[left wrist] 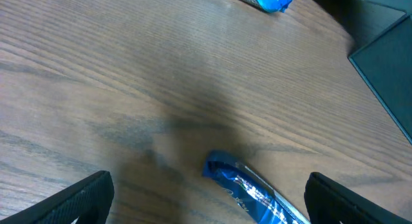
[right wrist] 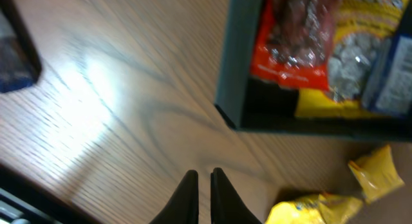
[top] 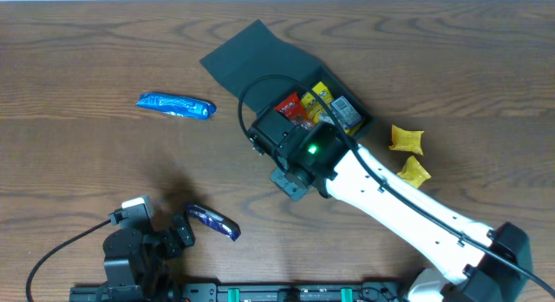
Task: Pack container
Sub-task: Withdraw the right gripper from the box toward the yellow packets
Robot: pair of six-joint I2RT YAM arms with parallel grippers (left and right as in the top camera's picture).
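On the wooden bench (top: 69, 42), the box (top: 251, 55) holds snacks (top: 290, 105); left jaws wide by a blue packet (left wrist: 257, 192), right jaws nearly closed, empty.

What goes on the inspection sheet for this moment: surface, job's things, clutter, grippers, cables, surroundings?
Surface: wooden table, bare grain.
Job's things: container open, flap laid back, red packet and yellow packet inside. Outside on the wood lie a light blue packet, a dark blue packet, a yellow pouch and a second yellow pouch.
Clutter: nothing seen.
Grippers: left gripper open, the dark blue packet just ahead of it. Right gripper almost closed, empty, beside the container.
Cables: black cable runs along the right arm; another cable leads to the left arm.
Surroundings: nothing seen.
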